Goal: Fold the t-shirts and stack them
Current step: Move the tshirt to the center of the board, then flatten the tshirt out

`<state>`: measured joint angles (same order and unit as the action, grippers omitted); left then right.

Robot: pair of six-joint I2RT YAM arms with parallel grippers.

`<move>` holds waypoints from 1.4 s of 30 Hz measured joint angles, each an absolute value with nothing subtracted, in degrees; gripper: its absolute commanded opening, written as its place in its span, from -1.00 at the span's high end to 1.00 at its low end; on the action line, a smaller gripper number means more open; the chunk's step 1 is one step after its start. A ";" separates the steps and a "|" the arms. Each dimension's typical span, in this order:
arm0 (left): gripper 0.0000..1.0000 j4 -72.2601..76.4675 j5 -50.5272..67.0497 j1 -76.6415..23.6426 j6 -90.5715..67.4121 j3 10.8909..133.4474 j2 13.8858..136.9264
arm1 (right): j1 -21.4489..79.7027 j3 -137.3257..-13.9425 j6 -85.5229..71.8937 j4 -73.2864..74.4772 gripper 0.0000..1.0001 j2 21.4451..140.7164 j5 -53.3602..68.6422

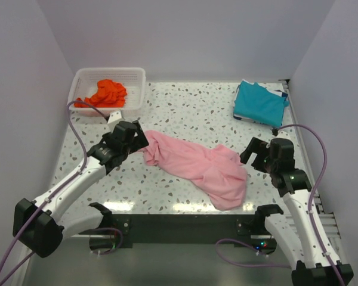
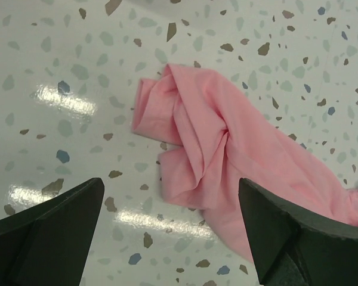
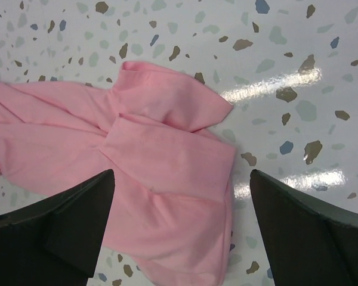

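The light pink t-shirt (image 1: pixel 197 167) lies crumpled across the table's middle. My left gripper (image 1: pixel 137 138) is open and empty, hovering over the shirt's left end (image 2: pixel 203 143). My right gripper (image 1: pixel 253 154) is open and empty above the shirt's right end (image 3: pixel 161 155). The teal blue t-shirt (image 1: pixel 260 102) lies folded at the back right. The orange-red t-shirt (image 1: pixel 105 93) sits bunched in the basket.
The white mesh basket (image 1: pixel 137 89) stands at the back left corner. White walls close in the table on three sides. A white sheet peeks out under the teal shirt's right edge (image 1: pixel 283 93).
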<state>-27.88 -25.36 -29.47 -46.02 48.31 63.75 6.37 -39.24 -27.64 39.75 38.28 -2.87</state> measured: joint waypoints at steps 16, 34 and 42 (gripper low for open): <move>-1.00 -20.01 -17.96 -25.85 -45.34 41.15 71.64 | 6.37 -35.64 -26.87 30.22 -0.98 48.77 8.47; 0.37 -12.49 -13.34 -24.03 -41.25 55.53 97.54 | 11.38 -45.87 -20.64 23.70 -0.97 72.60 7.60; 1.00 -12.93 -13.58 -23.94 -40.97 57.08 99.63 | 14.98 -52.88 -18.46 22.39 -0.76 85.67 4.75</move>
